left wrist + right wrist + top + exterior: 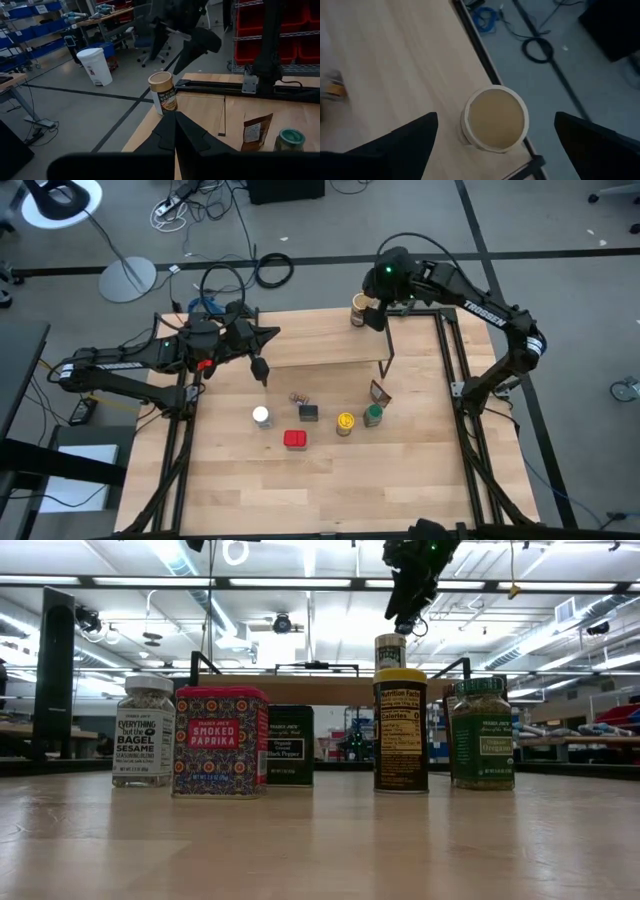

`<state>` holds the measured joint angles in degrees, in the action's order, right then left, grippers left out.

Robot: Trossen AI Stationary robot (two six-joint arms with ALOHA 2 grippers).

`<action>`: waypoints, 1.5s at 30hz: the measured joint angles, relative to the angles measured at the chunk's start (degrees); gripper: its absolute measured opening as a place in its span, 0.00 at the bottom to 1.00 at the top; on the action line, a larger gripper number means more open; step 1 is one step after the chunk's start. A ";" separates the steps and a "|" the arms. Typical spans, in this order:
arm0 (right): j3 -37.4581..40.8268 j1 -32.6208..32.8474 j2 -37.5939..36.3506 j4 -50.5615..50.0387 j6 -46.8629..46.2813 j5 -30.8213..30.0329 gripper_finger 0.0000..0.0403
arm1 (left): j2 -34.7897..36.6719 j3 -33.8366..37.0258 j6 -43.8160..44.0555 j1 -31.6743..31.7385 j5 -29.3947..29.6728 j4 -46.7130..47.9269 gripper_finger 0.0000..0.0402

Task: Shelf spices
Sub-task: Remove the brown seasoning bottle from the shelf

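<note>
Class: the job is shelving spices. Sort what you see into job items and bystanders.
Job: tan-capped jar on shelf; paprika tin, bagel seasoning jar, pepper tin, yellow-lidded jar, green jar; open right gripper.
Bystanders: floor lamp, floor cables.

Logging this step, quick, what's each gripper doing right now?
Left gripper: shut, holding nothing.
Right gripper: open above the tan-capped jar, not gripping it.
</note>
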<state>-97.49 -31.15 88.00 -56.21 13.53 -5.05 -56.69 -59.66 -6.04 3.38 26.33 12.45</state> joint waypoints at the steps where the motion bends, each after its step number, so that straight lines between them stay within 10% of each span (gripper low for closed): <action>1: 0.00 -0.44 0.03 0.06 -0.16 1.14 0.99 | 0.00 0.00 0.00 0.01 0.00 0.00 0.01; 45: -0.02 -5.22 9.46 -0.21 0.17 9.35 0.99 | 0.01 0.00 -0.44 0.02 0.00 0.39 0.01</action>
<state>-97.51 -36.37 97.46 -56.42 13.69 4.30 -56.67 -59.66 -6.48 3.40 26.33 12.84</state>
